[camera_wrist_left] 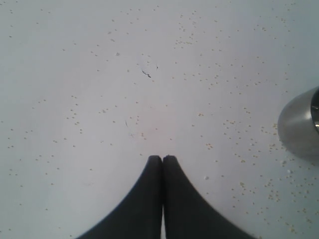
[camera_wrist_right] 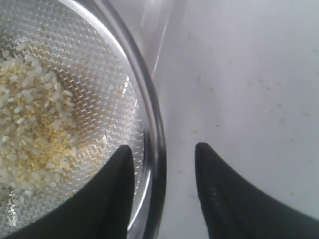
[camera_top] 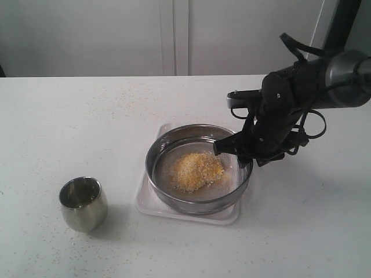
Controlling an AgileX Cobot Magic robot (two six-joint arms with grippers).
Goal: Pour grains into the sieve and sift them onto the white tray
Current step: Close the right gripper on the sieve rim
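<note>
a small steel cup (camera_top: 83, 204) stands upright on the white surface (camera_top: 301, 231), off to the left of the sieve and well apart from it. scattered granules (camera_wrist_left: 234, 159) speckle the surface around the cup. the left gripper (camera_wrist_left: 162, 158) hangs over that speckled patch with the cup off to one side, its fingers pressed together on nothing.

the sieve (camera_top: 156, 174) sits on the white tray (camera_top: 149, 205), whose corners peek out from under it. the grains (camera_top: 196, 171) lie in a loose yellow heap on the mesh.

the right gripper (camera_wrist_right: 163, 149) is at the sieve's right edge, jaws part open and straddling the steel rim, one finger over the mesh inside and the other outside. i can't tell whether either finger touches the rim. the heap lies near the inner finger.
</note>
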